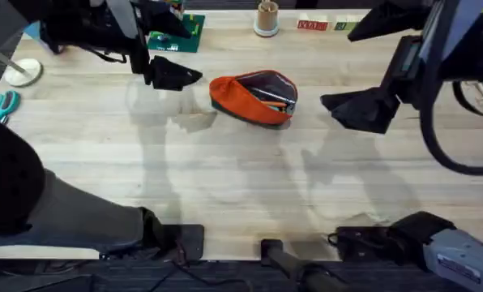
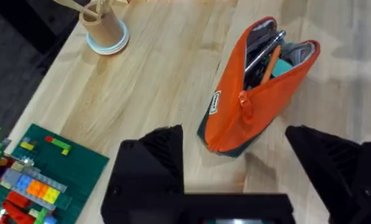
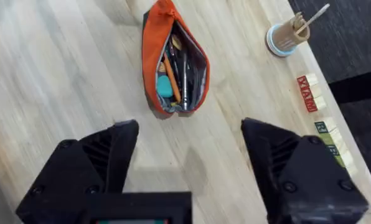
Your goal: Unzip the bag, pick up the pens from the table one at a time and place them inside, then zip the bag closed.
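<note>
Orange fabric bag [image 1: 253, 98] lying on pale wood table [image 1: 225, 178], roughly mid-table toward the far side, unzipped and gaping at one end. Grey lining visible inside [image 3: 198, 68]. Contents seen through the mouth: orange pen [image 3: 168, 67], silvery grey pen [image 2: 264, 51], a teal item [image 3: 165, 86], further slim dark items not identifiable. Zipper pull [image 2: 243, 99] hanging at the closed end of the bag. Small label on the orange side panel [image 2: 215, 103]. Dark navy strip along the base [image 2: 235, 151].

Left gripper [image 1: 175, 75] just beside the bag on its left, fingers spread apart, holding nothing, not touching the bag. Right gripper [image 1: 356, 109] near the bag on its right, clear of it, fingers likewise spread wide and empty.

Beyond the bag, toward the far table edge: small tan cup [image 1: 267, 18] on a pale blue base, holding thin wooden sticks. Right of the cup, red and green lettered blocks [image 1: 313, 25] in a row. Far-left of the bag, green brick baseplate [image 2: 48, 163] carrying coloured bricks. Well left of the bag at the table edge, blue-handled scissors [image 1: 2, 104] and a white round lid [image 1: 23, 71].
</note>
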Robot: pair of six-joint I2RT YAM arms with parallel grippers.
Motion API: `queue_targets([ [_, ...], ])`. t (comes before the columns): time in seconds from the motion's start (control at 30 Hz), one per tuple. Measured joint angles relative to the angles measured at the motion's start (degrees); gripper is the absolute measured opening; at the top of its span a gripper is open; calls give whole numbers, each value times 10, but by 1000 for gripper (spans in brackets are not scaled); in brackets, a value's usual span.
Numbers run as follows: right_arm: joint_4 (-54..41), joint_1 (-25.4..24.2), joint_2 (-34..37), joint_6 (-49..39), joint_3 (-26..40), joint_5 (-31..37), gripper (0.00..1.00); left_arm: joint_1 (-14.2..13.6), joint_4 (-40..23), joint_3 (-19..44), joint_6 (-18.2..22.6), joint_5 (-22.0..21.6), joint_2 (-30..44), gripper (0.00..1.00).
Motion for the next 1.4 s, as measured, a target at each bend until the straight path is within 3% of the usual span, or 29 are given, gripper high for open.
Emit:
queue_targets([
  [0.37, 0, 0, 0, 0, 0, 0, 998, 2, -26, 0, 112, 31, 47, 991],
  [0.7, 0, 0, 0, 0, 0, 0, 997, 9, -25, 0, 160, 58, 103, 991],
  [0.93, 0, 0, 0, 0, 0, 0, 997, 39, -21, 0, 169, 92, 108, 991],
  [1.1, 0, 0, 0, 0, 0, 0, 997, 40, 5, 0, 164, 98, 108, 991],
  [1.4, 0, 0, 0, 0, 0, 0, 997, 40, 24, 55, 86, 131, 169, 993],
])
